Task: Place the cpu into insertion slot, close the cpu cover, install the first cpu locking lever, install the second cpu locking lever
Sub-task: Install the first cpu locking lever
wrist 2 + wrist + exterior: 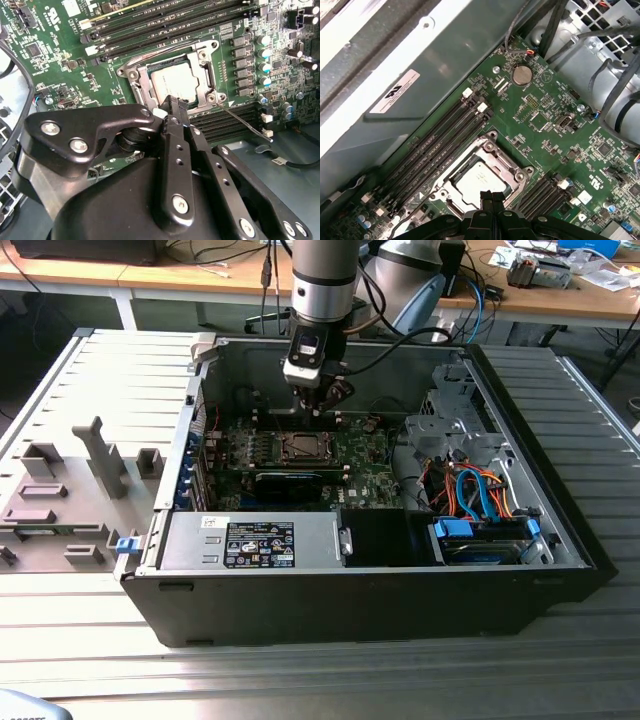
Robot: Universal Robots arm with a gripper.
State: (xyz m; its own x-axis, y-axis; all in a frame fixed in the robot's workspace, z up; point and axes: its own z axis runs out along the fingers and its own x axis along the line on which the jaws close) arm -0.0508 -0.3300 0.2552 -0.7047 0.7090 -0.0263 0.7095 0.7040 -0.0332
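Closest to the lens, the black gripper (170, 102) has its claw pressed together with nothing pinched in it. In both wrist views its tip hangs just over one edge of the insertion slot (299, 447). In the exterior view the gripper (318, 405) stands above that socket, inside the open computer case (380, 600).

The cpu (172, 82) sits in the slot, its dull silver top showing through the window of the cpu cover (207, 75), which lies flat over it. In the first wrist view the chip (479, 179) lies just beyond the fingertips. A thin wire locking lever (247, 125) sticks out at a slant from one corner of the socket, over the green motherboard (60, 60). Long dark memory slots (150, 30) run alongside the socket. A coin cell (521, 75) sits farther off on the board. The case rests on a grooved metal table (300, 680).
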